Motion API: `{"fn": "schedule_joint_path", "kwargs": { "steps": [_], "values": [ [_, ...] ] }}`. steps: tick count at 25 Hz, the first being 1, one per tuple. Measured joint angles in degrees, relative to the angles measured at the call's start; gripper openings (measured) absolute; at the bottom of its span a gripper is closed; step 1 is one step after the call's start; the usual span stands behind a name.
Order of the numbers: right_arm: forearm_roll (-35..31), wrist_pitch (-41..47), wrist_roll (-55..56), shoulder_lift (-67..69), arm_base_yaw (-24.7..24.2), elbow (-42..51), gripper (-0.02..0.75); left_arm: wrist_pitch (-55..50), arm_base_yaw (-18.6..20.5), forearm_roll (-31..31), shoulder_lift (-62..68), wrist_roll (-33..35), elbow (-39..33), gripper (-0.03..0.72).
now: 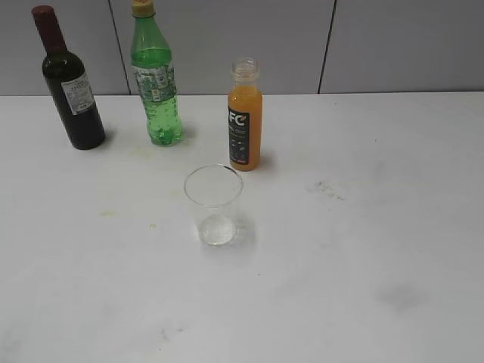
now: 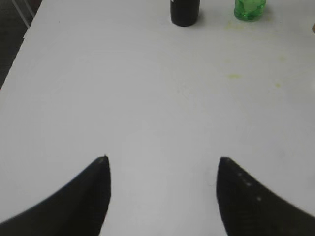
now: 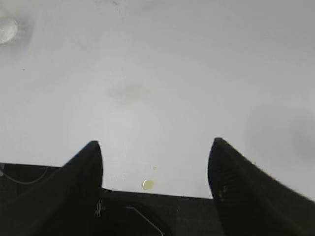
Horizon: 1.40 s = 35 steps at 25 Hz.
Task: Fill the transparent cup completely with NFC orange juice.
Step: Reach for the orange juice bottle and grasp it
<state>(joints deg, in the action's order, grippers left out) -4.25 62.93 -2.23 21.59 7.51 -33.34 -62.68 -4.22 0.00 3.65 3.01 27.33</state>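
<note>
The transparent cup (image 1: 214, 204) stands empty and upright near the middle of the white table (image 1: 363, 249). Just behind it, slightly to the right, is the uncapped bottle of NFC orange juice (image 1: 246, 121), filled to its shoulder, with a black label. Neither arm shows in the exterior view. My left gripper (image 2: 163, 162) is open over bare table, nothing between its black fingers (image 2: 93, 196). My right gripper (image 3: 155, 143) is also open and empty, hovering over the table's near edge (image 3: 162, 192). A clear round shape (image 3: 6, 27) at the far top left of the right wrist view looks like the cup's base.
A dark wine bottle (image 1: 72, 83) with a red cap and a green bottle (image 1: 156, 83) with a yellow cap stand at the back left; their bases, wine bottle (image 2: 184, 12) and green bottle (image 2: 250, 9), show at the top of the left wrist view. A yellowish drop (image 3: 147, 184) lies by the table edge.
</note>
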Motion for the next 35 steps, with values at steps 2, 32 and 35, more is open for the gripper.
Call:
{"fn": "schedule_joint_path", "kwargs": {
  "steps": [2,32,35],
  "values": [
    [0.0,-0.2,0.0,-5.3,0.0,1.9,0.511,0.0,0.0,0.0,0.0,0.0,0.0,0.521],
    [-0.9,-3.1,-3.5,-22.0,0.0,4.4,0.507,0.0,0.0,0.0,0.0,0.0,0.0,0.521],
    [-0.9,-3.1,-3.5,-22.0,0.0,4.4,0.507,0.0,0.0,0.0,0.0,0.0,0.0,0.521]
  ]
}}
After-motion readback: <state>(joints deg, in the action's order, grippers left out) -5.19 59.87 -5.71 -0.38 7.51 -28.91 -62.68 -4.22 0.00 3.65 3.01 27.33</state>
